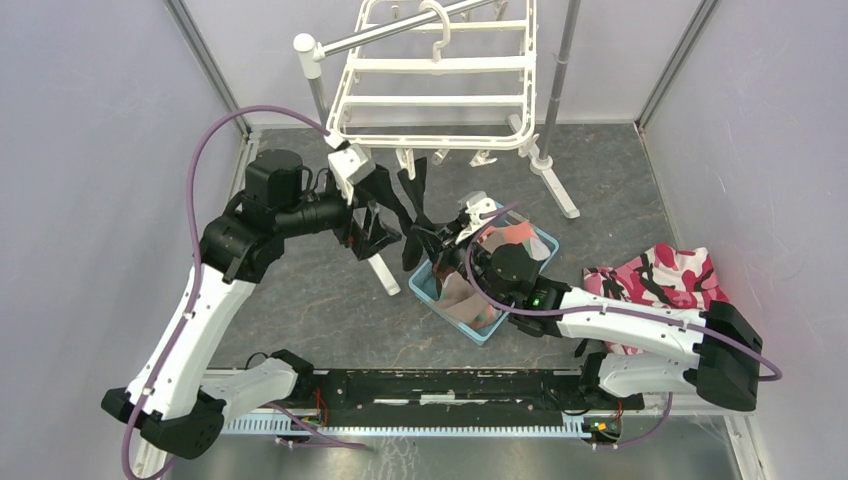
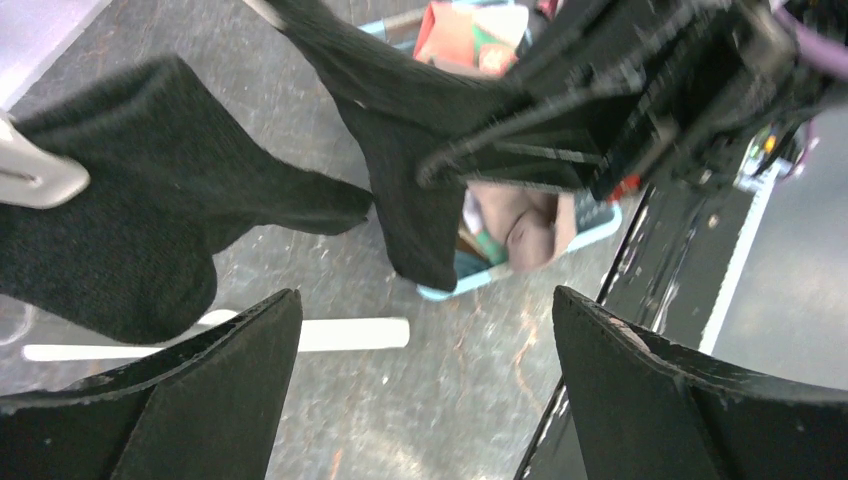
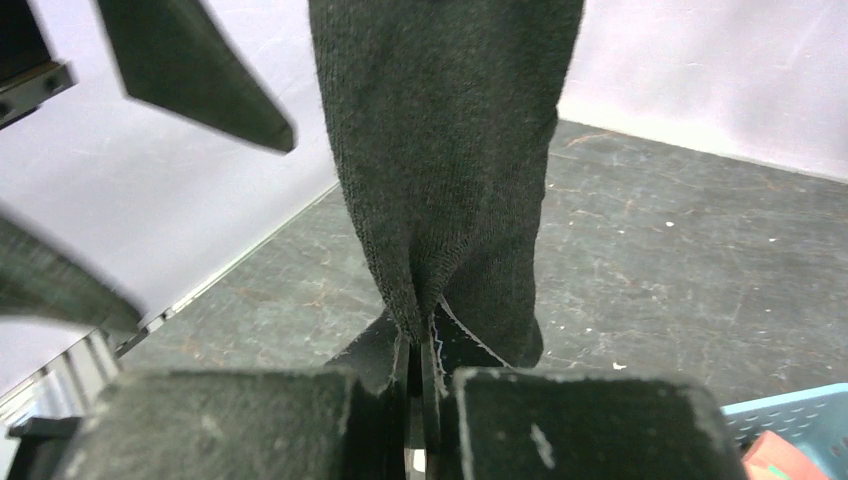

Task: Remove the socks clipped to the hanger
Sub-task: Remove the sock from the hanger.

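Note:
The white hanger [image 1: 440, 85] hangs at the back from a grey pole, and two black socks dangle from its front clips. My right gripper [image 1: 428, 245] is shut on the lower part of one black sock [image 3: 450, 150], with the cloth pinched between its closed jaws [image 3: 420, 335]. The same sock [image 2: 400, 140] shows in the left wrist view. The other black sock [image 2: 130, 240] hangs to its left from a white clip [image 2: 35, 175]. My left gripper [image 2: 425, 300] stands wide open below and between the two socks, holding nothing, close beside the right gripper [image 2: 560, 130].
A light blue basket [image 1: 425, 285] holding several coloured socks sits under my right wrist. A pink camouflage cloth heap [image 1: 665, 280] lies at the right. The grey pole stand [image 1: 555, 100] has white feet [image 1: 385, 275], one running under my left gripper.

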